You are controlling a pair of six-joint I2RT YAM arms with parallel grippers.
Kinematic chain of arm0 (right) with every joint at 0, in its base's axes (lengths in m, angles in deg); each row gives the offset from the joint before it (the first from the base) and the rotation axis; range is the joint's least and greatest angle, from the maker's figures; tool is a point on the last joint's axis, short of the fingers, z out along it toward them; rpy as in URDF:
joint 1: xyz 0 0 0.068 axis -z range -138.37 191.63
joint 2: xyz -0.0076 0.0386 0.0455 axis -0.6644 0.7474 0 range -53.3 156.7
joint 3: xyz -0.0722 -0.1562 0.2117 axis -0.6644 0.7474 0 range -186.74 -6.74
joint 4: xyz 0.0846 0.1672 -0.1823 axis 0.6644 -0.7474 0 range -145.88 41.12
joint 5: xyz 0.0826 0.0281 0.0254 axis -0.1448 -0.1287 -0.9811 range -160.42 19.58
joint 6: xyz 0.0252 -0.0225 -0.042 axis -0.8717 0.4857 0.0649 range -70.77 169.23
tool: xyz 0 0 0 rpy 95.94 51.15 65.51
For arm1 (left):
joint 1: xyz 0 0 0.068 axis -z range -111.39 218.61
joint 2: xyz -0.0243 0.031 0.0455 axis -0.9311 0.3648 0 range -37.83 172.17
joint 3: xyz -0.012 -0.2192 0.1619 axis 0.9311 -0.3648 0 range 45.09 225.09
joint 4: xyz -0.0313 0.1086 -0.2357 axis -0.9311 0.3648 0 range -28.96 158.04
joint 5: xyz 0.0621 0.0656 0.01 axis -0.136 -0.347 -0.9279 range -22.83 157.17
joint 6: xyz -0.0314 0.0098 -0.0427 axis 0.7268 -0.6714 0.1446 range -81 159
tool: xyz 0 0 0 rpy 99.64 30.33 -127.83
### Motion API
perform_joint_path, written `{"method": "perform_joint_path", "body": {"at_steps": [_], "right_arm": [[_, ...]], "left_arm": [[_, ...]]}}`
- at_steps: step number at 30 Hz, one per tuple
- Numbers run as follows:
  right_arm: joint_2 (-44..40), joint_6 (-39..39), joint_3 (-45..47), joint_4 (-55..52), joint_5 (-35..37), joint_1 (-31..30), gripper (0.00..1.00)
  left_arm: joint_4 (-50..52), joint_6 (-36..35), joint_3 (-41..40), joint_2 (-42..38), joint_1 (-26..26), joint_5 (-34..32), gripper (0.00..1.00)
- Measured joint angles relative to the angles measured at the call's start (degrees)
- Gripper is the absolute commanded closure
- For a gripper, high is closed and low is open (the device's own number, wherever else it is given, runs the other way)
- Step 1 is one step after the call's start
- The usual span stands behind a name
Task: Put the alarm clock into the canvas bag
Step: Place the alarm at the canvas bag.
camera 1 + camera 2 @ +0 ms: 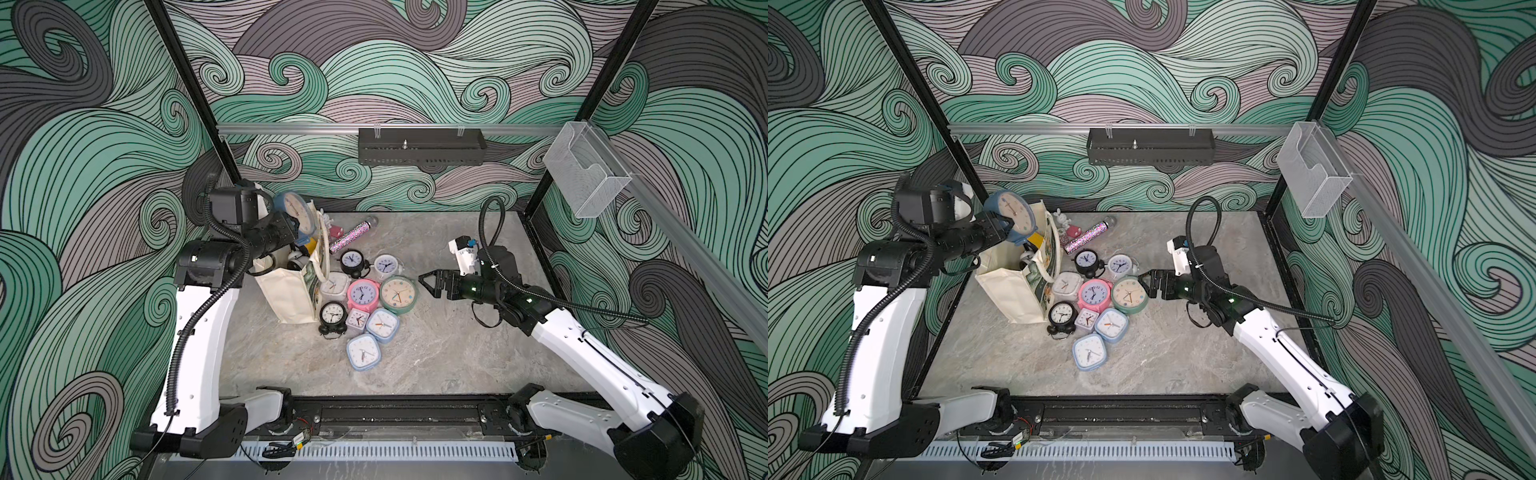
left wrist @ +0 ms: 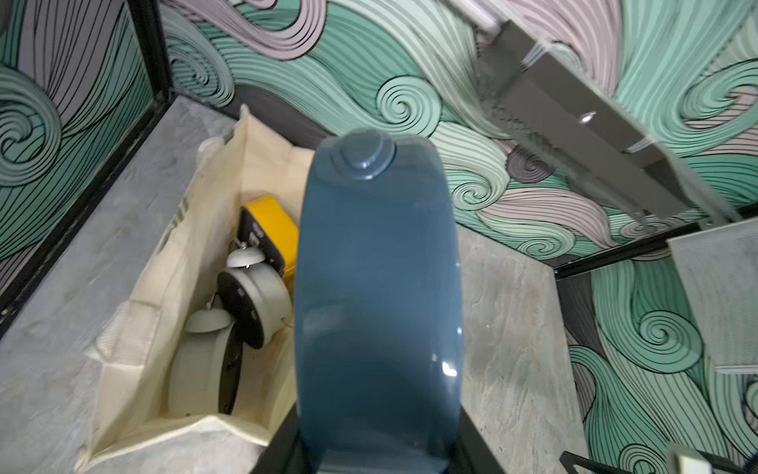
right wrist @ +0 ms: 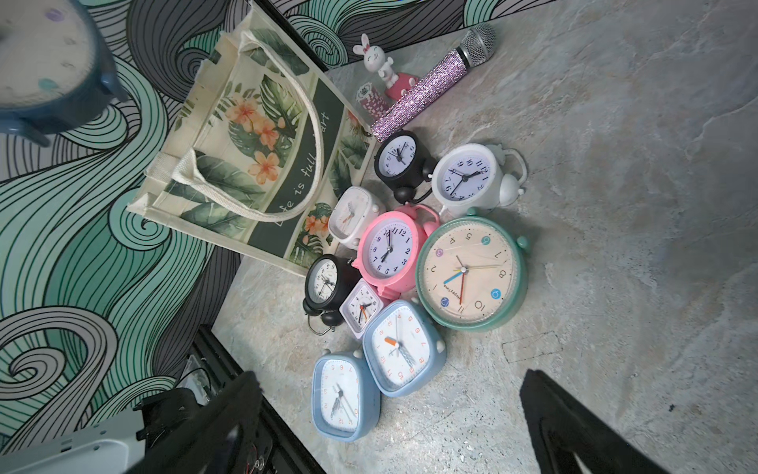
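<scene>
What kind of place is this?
Probably a robot test cell, not a home: the left arm and right arm are mounted on a rail, black frame posts enclose the table, and printed wave-pattern panels form the walls.

The grey marbled bench (image 1: pixel 457 353) carries an upright cream canvas bag with a floral print panel (image 1: pixel 286 295). Just beside it lies a tight cluster of nine alarm clocks (image 1: pixel 365 307), including a large round mint-green clock (image 1: pixel 397 294) and a pale blue square clock (image 1: pixel 363 351). Behind them lie a purple glitter microphone (image 1: pixel 351 237) and a small white rabbit figurine (image 3: pixel 379 61).
</scene>
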Motion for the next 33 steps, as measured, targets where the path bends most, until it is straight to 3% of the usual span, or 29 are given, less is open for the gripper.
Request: {"method": "perform_joint_path", "body": {"at_steps": [8,22,33], "right_arm": [[-0.5,-0.3,2.4,3.0,-4.0,-0.7,0.0],[0.0,-0.3,2.8,4.4,-6.1,-2.4,0.0],[0.7,-0.3,3.5,4.3,-6.1,-2.4,0.0]], "left_arm": [[2.3,-2.4,-6.7,2.4,-5.5,3.2,0.7],[0.9,-5.2,-15.3,8.2,-6.5,3.6,0.69],[1.2,-6.8,-18.8,8.5,-6.7,3.6,0.59]]}}
